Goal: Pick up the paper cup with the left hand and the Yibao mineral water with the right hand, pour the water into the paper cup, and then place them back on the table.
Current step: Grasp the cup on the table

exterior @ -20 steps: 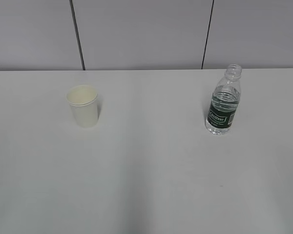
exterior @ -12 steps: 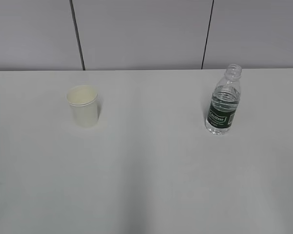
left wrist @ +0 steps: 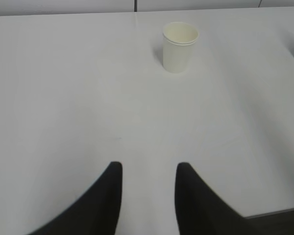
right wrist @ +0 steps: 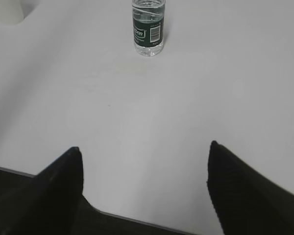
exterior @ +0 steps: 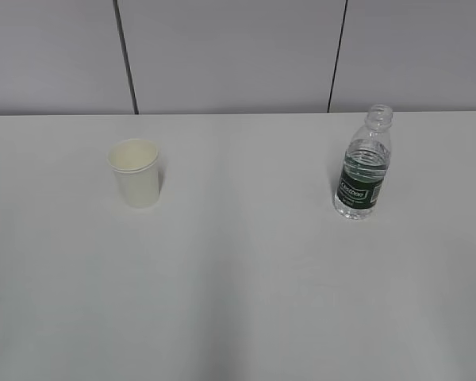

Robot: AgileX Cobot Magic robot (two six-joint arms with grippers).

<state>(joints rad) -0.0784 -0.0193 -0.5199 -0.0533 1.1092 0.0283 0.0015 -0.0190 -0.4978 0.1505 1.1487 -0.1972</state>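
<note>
The cream-white paper cup [exterior: 135, 173] stands upright on the white table [exterior: 238, 270] at the left; it also shows in the left wrist view [left wrist: 179, 46], far ahead of my left gripper [left wrist: 148, 169], which is open and empty near the table's front edge. The clear Yibao water bottle [exterior: 363, 165] with its dark green label stands upright and capless at the right; in the right wrist view the bottle [right wrist: 148, 29] is far ahead of my right gripper [right wrist: 144, 147], which is wide open and empty. Neither arm shows in the exterior view.
A grey panelled wall [exterior: 238, 55] rises behind the table's back edge. The table's front edge [right wrist: 137, 220] lies under my right gripper. A wide stretch of bare tabletop separates cup and bottle.
</note>
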